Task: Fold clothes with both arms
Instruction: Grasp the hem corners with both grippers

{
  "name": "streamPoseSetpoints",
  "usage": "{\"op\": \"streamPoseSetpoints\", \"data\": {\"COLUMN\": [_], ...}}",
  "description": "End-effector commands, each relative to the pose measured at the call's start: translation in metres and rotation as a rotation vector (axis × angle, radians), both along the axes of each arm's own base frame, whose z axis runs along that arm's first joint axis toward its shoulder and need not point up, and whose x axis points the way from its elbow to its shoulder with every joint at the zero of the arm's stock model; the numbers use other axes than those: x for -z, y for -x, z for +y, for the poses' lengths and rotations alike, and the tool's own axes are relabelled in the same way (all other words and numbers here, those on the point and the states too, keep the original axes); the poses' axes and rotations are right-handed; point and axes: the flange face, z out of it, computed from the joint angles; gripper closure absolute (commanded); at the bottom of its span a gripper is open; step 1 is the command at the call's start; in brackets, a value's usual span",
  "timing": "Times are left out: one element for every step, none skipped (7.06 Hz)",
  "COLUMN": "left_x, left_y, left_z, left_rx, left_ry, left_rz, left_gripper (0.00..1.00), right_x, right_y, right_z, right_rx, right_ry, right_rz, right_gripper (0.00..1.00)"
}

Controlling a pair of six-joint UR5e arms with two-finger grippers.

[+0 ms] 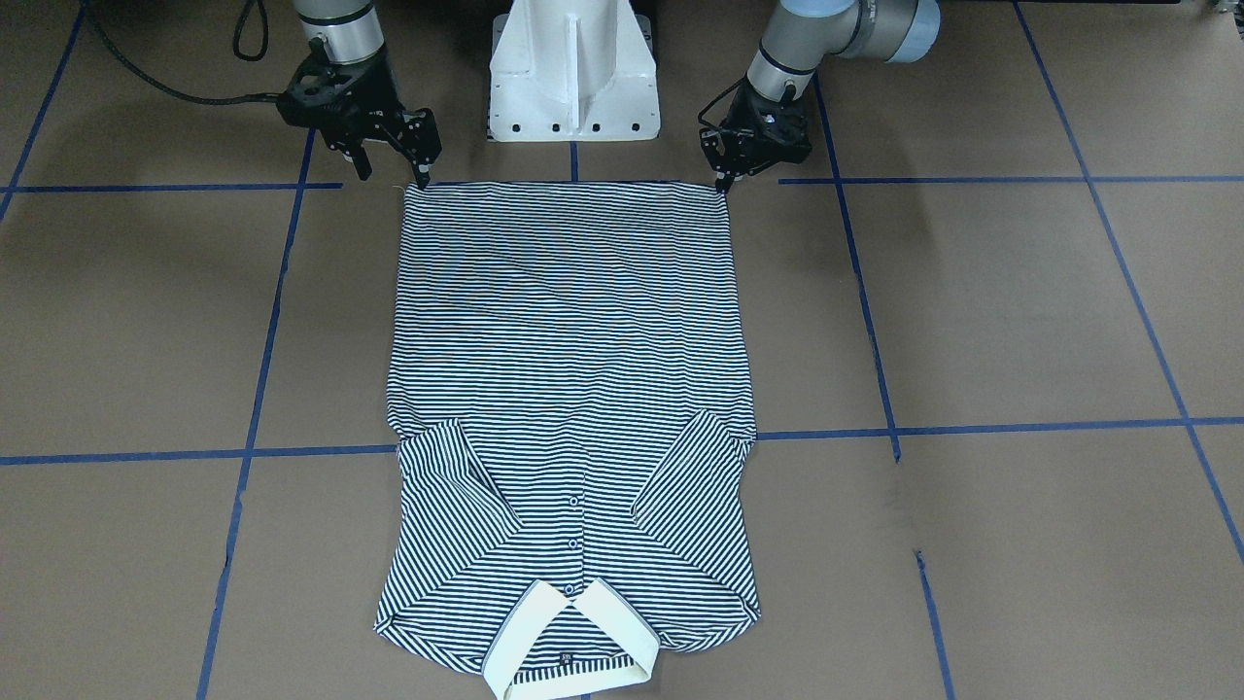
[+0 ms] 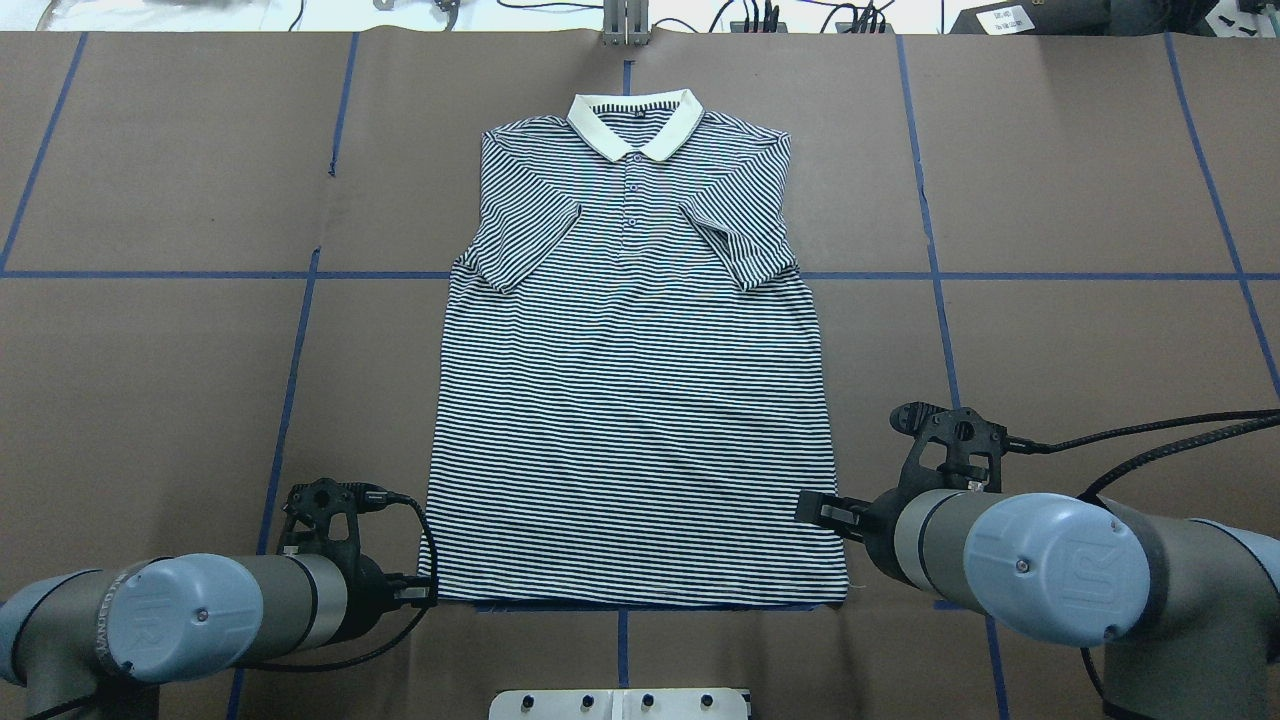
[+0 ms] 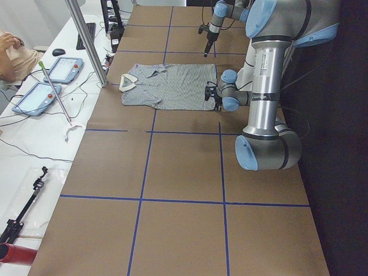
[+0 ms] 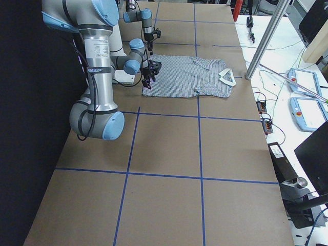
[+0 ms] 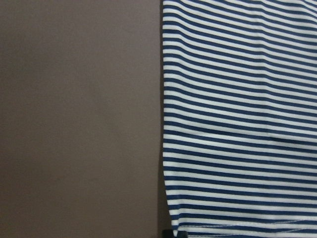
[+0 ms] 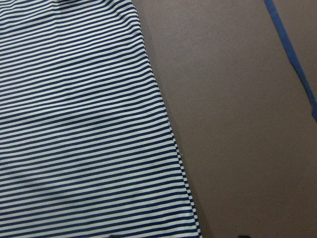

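Currently holding the right gripper (image 1: 395,179) at the right corner of the hem, with its two fingers plainly spread and pinching nothing. Holding the left gripper (image 1: 723,183) at the left corner of the same hem, with its tip touching or very nearly touching the cloth. Not resolving whether those fingers are spread or pressed together, so leaving that undecided. Showing, in each wrist view, only a side edge of striped fabric beside bare table, with no cloth seen between fingers.

Finding the polo shirt (image 1: 569,321) lying flat and front-up on the brown table (image 1: 1020,311), with the hem at the near end by the white pedestal (image 1: 573,78). Placing the cream collar (image 1: 573,632) at the far end and both short sleeves turned in over the chest.

Judging the shirt as light, soft and limp, not fragile. Expecting it to sag and crease once lifted and to slide easily over the smooth table covering. Favouring a hold at the two hem corners, pinching both layers together, and lifting evenly to keep the hem straight.

Noting also blue tape lines (image 1: 972,428) gridding the table.
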Motion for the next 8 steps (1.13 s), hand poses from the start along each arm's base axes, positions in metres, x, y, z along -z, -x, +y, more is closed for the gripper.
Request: {"op": "streamPoseSetpoints", "data": {"left_x": [0.011, 0.012, 0.012, 0.013, 0.012, 0.009, 0.010, 0.011], "left_y": [-0.004, -0.006, -0.006, -0.006, -0.006, -0.007, -0.007, -0.006], "left_z": [-0.001, -0.001, -0.001, -0.004, -0.003, -0.003, -0.005, -0.006], "left_rx": [-0.001, -0.002, 0.000, 0.020, 0.021, 0.019, 0.039, 0.040], "left_ry": [-0.005, -0.010, -0.013, -0.027, -0.028, -0.031, -0.046, -0.047], "left_rz": [0.021, 0.022, 0.022, 0.021, 0.019, 0.012, 0.011, 0.014], "left_gripper": [1.00, 1.00, 1.00, 1.00, 1.00, 1.00, 1.00, 1.00], "right_x": [-0.010, -0.022, -0.037, -0.041, -0.048, -0.049, -0.050, -0.051], "right_y": [0.013, 0.025, 0.027, 0.028, 0.034, 0.041, 0.044, 0.045], "right_z": [0.003, 0.004, 0.009, 0.016, 0.031, 0.043, 0.049, 0.049], "right_rx": [-0.030, -0.028, -0.016, -0.009, -0.003, -0.004, -0.005, -0.008], "right_ry": [0.017, 0.015, 0.011, 0.009, -0.011, -0.007, -0.014, -0.018], "right_rz": [-0.023, -0.021, -0.031, -0.028, -0.010, -0.011, -0.006, -0.003], "right_gripper": [0.41, 0.41, 0.42, 0.42, 0.42, 0.45, 0.52, 0.55]}}
